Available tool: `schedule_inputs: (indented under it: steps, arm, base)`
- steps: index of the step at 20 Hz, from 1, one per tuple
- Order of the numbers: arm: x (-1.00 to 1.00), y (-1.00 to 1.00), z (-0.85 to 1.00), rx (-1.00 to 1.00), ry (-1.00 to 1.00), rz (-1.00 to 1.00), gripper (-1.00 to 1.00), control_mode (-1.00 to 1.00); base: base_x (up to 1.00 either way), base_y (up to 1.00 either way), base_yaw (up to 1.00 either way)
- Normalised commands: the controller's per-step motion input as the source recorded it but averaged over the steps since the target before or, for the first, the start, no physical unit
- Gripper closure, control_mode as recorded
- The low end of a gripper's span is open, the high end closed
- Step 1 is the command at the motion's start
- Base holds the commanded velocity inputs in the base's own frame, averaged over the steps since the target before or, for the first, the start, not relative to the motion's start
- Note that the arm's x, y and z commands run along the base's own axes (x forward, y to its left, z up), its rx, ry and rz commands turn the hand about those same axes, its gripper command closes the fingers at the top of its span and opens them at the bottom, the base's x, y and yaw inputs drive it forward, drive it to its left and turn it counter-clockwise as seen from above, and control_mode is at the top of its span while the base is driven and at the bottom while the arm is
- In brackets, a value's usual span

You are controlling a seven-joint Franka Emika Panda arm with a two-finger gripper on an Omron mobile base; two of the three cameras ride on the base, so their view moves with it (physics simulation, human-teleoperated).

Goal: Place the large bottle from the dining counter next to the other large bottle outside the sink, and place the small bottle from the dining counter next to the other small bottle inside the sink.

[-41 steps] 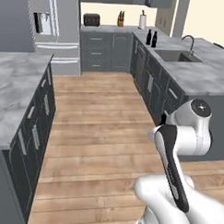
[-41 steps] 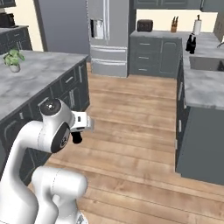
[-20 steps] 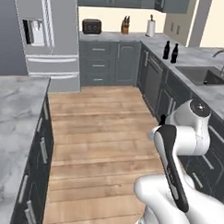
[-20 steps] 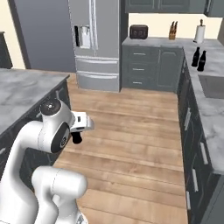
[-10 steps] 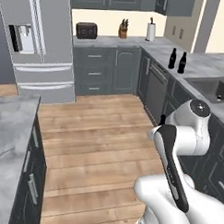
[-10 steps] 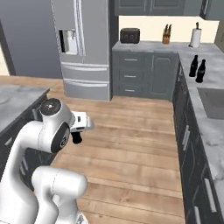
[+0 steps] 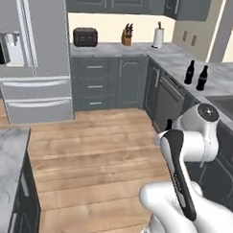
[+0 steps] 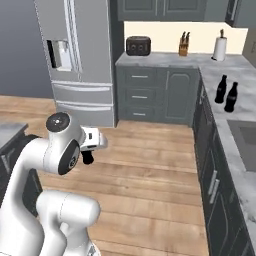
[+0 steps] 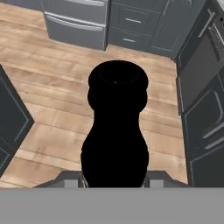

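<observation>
So the end effector (image 9: 114, 181) is pinching a black bottle (image 9: 115, 127) over the wood floor (image 9: 52, 109). Two more bottles (image 8: 226, 93) stand on the far right tabletop (image 8: 235, 125).

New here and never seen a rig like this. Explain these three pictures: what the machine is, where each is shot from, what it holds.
It is a white robot arm on a base that can drive, in a rendered kitchen. Two cameras ride on the base behind the arm, one to its left and one to its right, both looking forward. The third sits on the hand and looks along the tool, which is shut on a black bottle. Ahead on the grey counter stand two dark bottles. At the back wall sit a toaster, a knife block and a paper towel roll.
</observation>
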Motion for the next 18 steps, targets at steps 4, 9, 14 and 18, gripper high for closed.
schedule_inputs:
  steps: [4,9,14,18]
  arm:
    - [0.00,0.00,0.00,0.00,0.00,0.00,1.00,1.00]
    - [0.00,0.00,0.00,0.00,0.00,0.00,1.00,1.00]
    - [0.00,0.00,0.00,0.00,0.00,0.00,1.00,1.00]
    - [0.00,0.00,0.00,0.00,0.00,0.00,1.00,1.00]
  base:
    - [1.00,0.22,-0.10]
    - [1.00,0.22,-0.10]
    - [1.00,0.21,-0.10]
    - [1.00,0.17,-0.11]
